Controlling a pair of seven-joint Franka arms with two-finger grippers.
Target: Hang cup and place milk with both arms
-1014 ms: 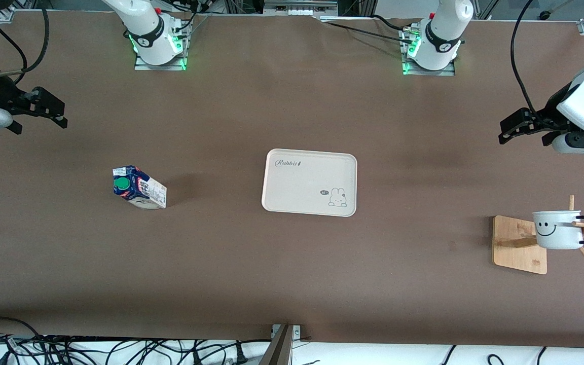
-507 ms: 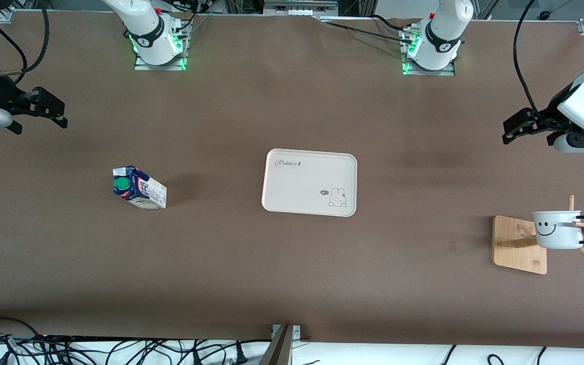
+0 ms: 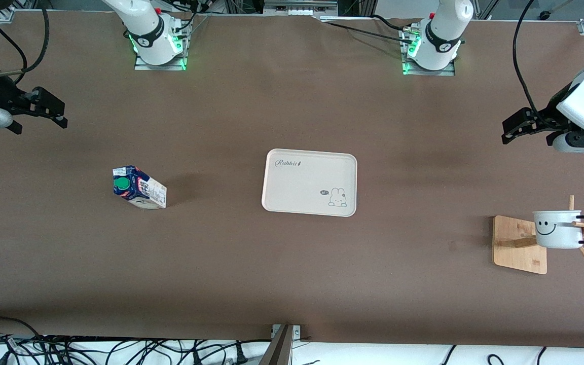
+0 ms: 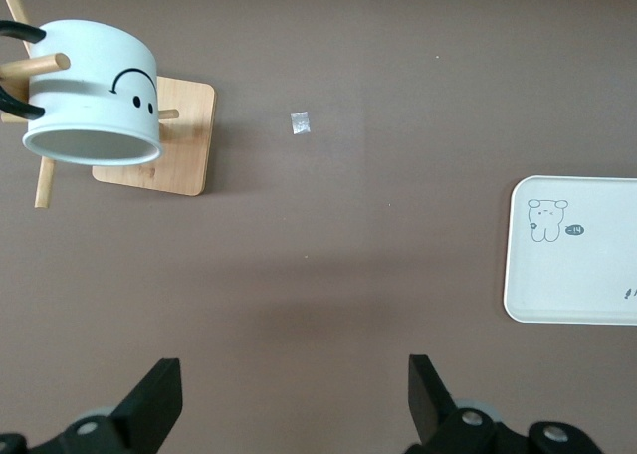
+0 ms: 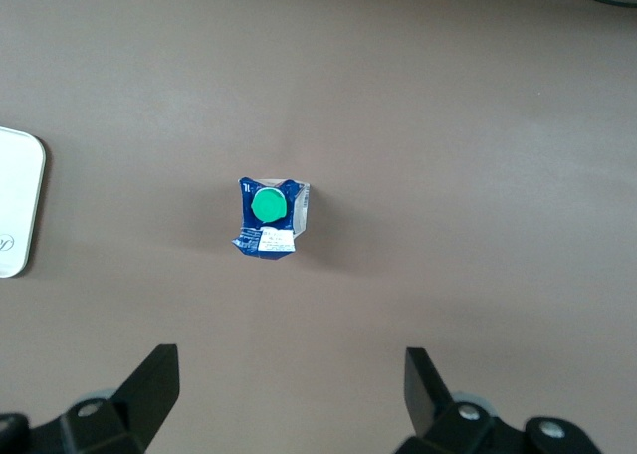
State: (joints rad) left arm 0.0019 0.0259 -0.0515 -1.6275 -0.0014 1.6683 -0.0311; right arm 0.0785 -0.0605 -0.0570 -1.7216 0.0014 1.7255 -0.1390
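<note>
We saw the cup [image 3: 557,229] hung on the wooden rack [image 3: 520,245] at the left arm's end, the milk [image 3: 139,187] upright on the worktop [image 3: 292,279] toward the right arm's end, and both the left tool [image 3: 509,132] and right tool [image 3: 61,112] aloft with fingers apart.

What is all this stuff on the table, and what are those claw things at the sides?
Milk carton: one, dark blue and white with a green cap, standing toward the right arm's end of the table.
Tray: one, cream with a rabbit drawing, mid-table, nothing on it.
Cup: one, white with a black smiley, hanging by its handle on a rack peg.
Wooden rack: one, light wood, toward the left arm's end.
Left pincer: black, open, over bare table above the rack's end.
Right pincer: black, open, over bare table at the carton's end.
</note>
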